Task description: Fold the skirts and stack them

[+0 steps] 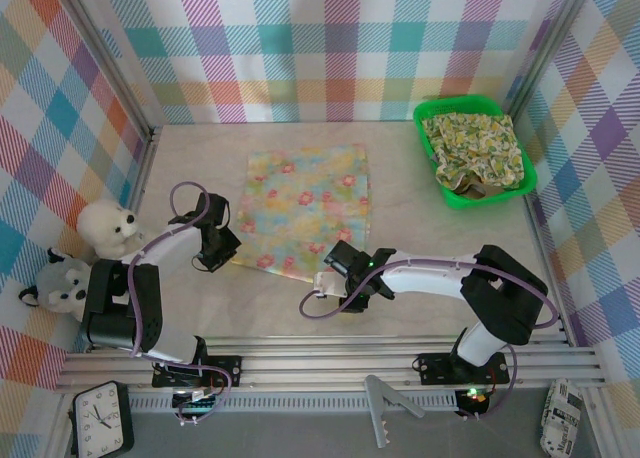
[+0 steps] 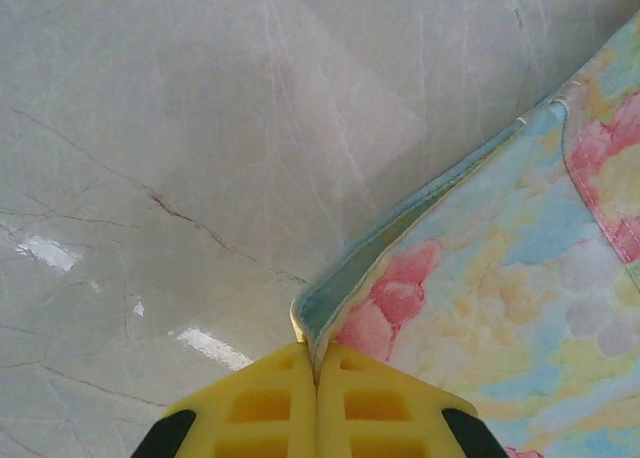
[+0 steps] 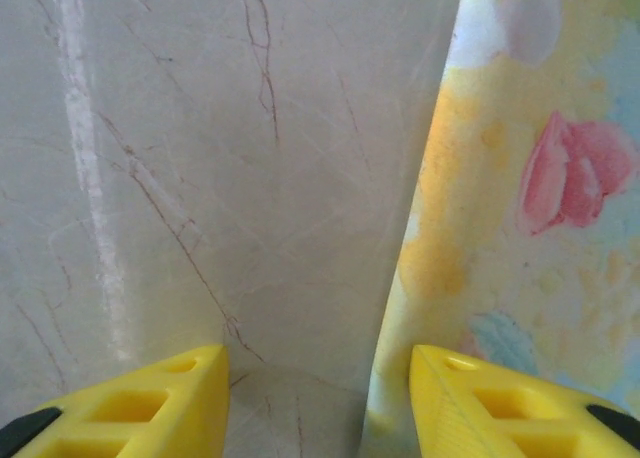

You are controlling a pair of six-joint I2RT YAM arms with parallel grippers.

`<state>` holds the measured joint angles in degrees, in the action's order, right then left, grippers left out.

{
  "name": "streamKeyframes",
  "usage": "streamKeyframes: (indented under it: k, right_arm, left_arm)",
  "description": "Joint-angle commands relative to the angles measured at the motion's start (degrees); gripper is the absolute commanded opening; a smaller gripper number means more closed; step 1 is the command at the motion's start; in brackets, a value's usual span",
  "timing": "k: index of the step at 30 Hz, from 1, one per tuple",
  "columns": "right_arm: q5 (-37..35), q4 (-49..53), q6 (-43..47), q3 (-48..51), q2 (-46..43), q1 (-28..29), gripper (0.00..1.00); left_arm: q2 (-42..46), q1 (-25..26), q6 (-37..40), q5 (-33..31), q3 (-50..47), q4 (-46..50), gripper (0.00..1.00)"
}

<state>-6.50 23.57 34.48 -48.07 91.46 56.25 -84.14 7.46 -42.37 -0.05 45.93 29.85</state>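
A pale yellow-pink floral skirt (image 1: 308,208) lies spread flat in the middle of the table. My left gripper (image 1: 222,250) is at its near left corner. In the left wrist view that gripper (image 2: 317,356) is shut on the skirt's hem, and the cloth (image 2: 500,308) rises slightly off the marble. My right gripper (image 1: 338,263) is at the near right corner. Its jaws (image 3: 318,368) stand apart, the skirt's edge (image 3: 520,178) lies between them, and the right fingertip (image 3: 470,388) is over the cloth. A yellow-green floral skirt (image 1: 475,148) lies crumpled in the green tray.
The green tray (image 1: 425,108) stands at the back right against the wall. A white plush toy (image 1: 108,228) and a grey one (image 1: 62,283) sit at the left edge beside the left arm. Checked walls close in three sides.
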Motion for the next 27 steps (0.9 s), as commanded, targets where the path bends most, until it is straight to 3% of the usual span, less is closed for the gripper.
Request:
streamKeyframes:
  k: [1, 12, 19, 23, 27]
  right_arm:
    - [-8.1, -1.7, -1.6, 0.4, -0.4, -1.1, 0.49]
    - [-7.8, -0.8, -1.5, -0.1, 0.3, -1.1, 0.45]
    - [-3.3, -0.7, -2.4, -1.1, 1.1, -1.1, 0.42]
    - [-2.5, -0.3, -3.1, -1.7, 1.8, -1.1, 0.31]
    - [-1.6, 1.2, -4.5, -2.2, -0.3, -1.1, 0.11]
  left_arm:
    - [1.2, 0.4, 0.3, -0.5, 0.3, 1.5, 0.00]
    - [1.2, 0.4, 0.4, -0.4, 0.5, 1.5, 0.00]
    - [1.3, 0.4, 0.3, -0.4, 0.4, 1.8, 0.00]
    - [1.4, 0.4, 0.1, -0.4, 0.3, 1.9, 0.00]
    - [2.0, 0.4, -0.5, -1.1, 0.5, 3.2, 0.00]
